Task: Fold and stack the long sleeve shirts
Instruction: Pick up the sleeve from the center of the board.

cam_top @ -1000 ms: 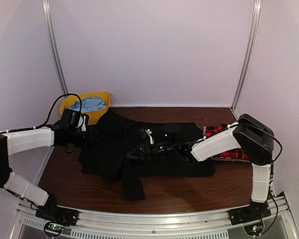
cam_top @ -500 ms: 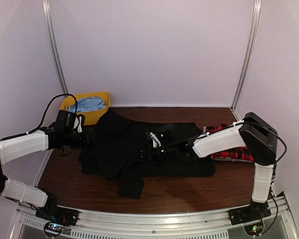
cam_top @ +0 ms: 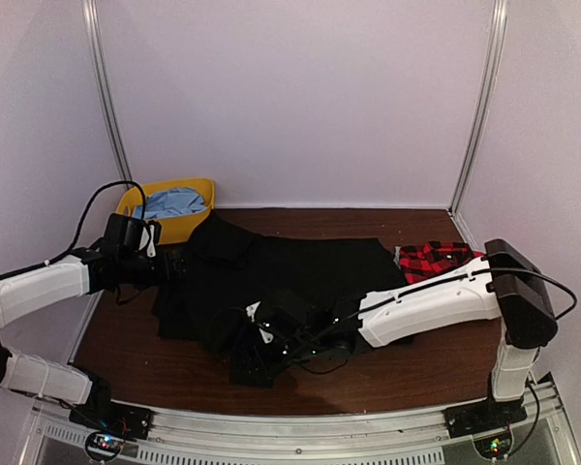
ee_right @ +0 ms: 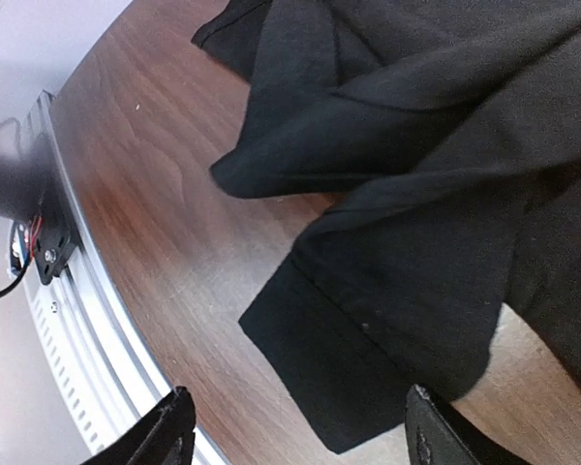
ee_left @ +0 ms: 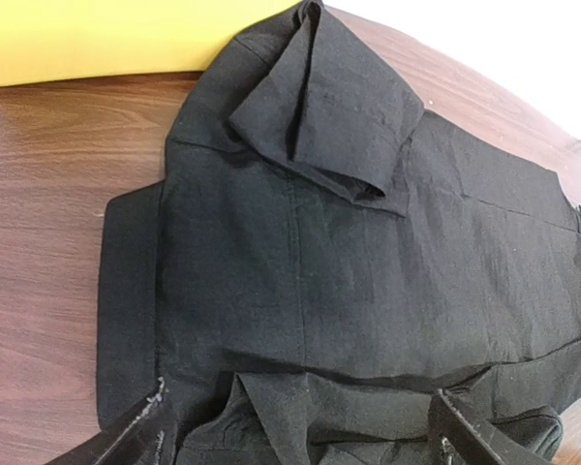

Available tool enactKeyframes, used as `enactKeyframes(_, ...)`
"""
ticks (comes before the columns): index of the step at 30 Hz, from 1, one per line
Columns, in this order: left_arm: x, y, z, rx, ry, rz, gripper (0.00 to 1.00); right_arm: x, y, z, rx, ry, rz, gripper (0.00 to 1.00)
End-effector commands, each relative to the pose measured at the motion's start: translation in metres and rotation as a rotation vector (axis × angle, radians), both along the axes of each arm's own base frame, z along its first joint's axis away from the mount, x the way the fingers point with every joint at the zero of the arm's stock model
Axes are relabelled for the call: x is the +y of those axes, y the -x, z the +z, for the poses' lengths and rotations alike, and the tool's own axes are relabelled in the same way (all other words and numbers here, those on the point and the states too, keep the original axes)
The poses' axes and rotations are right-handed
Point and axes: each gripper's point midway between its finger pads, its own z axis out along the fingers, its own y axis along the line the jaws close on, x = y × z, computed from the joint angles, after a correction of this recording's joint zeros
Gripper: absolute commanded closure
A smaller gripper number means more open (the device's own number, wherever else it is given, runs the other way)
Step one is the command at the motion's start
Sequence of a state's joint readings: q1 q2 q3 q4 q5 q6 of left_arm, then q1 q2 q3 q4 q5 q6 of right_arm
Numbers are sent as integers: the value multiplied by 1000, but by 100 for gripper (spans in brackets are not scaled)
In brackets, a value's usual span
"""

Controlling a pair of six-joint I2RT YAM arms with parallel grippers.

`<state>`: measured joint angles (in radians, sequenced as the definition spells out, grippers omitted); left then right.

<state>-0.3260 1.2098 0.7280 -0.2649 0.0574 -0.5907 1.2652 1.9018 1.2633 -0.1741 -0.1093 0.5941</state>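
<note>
The black long sleeve shirt lies spread across the middle of the table, collar toward the left, with one sleeve trailing toward the near edge. The red-and-black plaid shirt lies bunched at the right. My left gripper hovers at the black shirt's left edge, open, its fingertips standing wide over a cloth fold. My right gripper hangs open over the trailing sleeve's cuff, its fingertips either side of it and holding nothing.
A yellow bin holding blue cloth stands at the back left, close to the shirt's collar. The table's metal front rail runs just beyond the cuff. White walls enclose the table at the back and on both sides.
My right gripper opened, letting go of the cloth, and swung from the shirt's middle to the near-left sleeve cuff, its arm now covering the near part of the plaid shirt. My left gripper opened wider and drew back slightly.
</note>
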Motion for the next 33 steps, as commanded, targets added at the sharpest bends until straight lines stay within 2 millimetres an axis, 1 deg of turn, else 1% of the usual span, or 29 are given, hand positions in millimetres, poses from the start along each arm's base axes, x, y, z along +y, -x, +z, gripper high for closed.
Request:
enactKeyframes(1, 7, 0, 3, -13, -15, 27, 9, 8, 7, -25, -93, 147, 15, 27)
enactKeyframes(5, 7, 0, 4, -16, -18, 17, 9, 21, 16, -41, -96, 192, 53, 26)
enactKeyframes(8, 6, 1, 4, -18, -20, 10, 8, 29, 15, -48, -103, 211, 56, 25)
enactKeyframes(11, 5, 2, 4, -16, -20, 0, 8, 29, 9, -58, -133, 265, 35, 25)
enactKeyframes(14, 5, 3, 3, -16, -24, -5, 8, 25, 3, -65, -179, 326, 6, 27)
enactKeyframes(19, 6, 4, 0, -11, -31, -7, 9, 7, -1, -80, -236, 439, -22, 41)
enactKeyframes(22, 6, 5, 0, -11, -30, -8, 8, -3, -1, -84, -267, 484, -39, 52)
enactKeyframes(24, 6, 5, -1, -10, -31, -8, 9, -8, 0, -86, -271, 498, -43, 60)
enactKeyframes(29, 6, 8, -4, -3, -29, -17, 8, -11, 0, -75, -269, 463, -51, 84)
enactKeyframes(32, 6, 10, -3, -8, -30, -18, 7, -12, -1, -67, -275, 446, -60, 100)
enactKeyframes(33, 6, 10, -3, -11, -31, -20, 7, -12, -1, -64, -274, 436, -60, 100)
